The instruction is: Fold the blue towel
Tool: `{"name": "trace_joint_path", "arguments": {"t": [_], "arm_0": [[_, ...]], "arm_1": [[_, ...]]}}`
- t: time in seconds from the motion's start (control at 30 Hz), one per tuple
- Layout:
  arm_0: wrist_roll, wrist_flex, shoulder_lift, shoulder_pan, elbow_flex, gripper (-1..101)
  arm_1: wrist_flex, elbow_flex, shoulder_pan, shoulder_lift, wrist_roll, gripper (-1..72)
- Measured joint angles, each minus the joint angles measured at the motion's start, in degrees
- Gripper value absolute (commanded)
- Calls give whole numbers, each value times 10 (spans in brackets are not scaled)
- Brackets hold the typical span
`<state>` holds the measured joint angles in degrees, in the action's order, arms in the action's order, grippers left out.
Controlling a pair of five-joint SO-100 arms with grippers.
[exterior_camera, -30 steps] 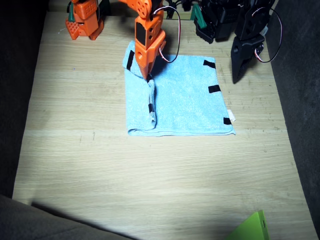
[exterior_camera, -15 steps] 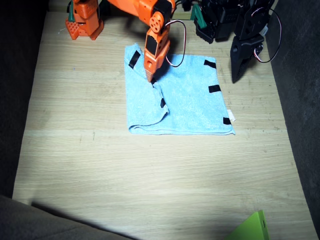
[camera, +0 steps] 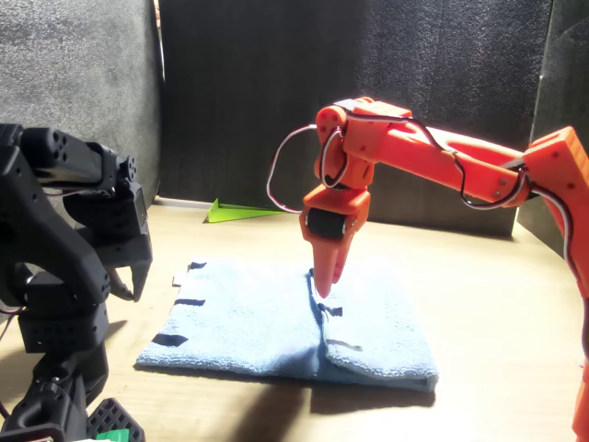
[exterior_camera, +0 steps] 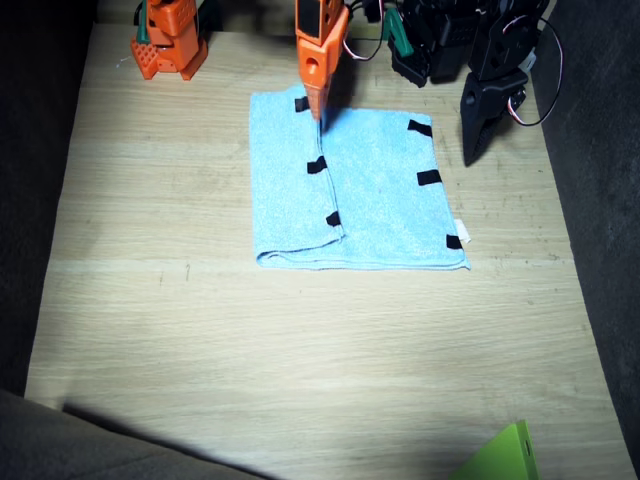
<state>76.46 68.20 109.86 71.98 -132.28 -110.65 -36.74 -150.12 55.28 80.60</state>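
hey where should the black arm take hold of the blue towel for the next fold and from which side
Probably the outer edge carrying the black tape marks, near a corner. The blue towel lies flat there, two layers, free at the table, while the opposite flap is already folded to the middle. Come down from above on the left gripper side, one finger slipping under the edge.
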Motion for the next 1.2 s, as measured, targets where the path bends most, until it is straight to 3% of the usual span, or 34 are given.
{"name": "trace_joint_path", "arguments": {"t": [0.2,0.3,0.5,0.83,1.2], "arm_0": [[-2,5,-1,0,3,56],[-12,11,-30,10,21,114],[-21,103,-114,-37,153,168],[-71,112,-185,-213,256,226],[-120,61,-132,-188,149,282]], "arm_1": [[4,-50,17,22,31,173],[3,-37,81,22,54,175],[-3,-25,200,24,88,166],[-5,-25,214,24,110,160],[-5,-24,226,24,110,158]]}}
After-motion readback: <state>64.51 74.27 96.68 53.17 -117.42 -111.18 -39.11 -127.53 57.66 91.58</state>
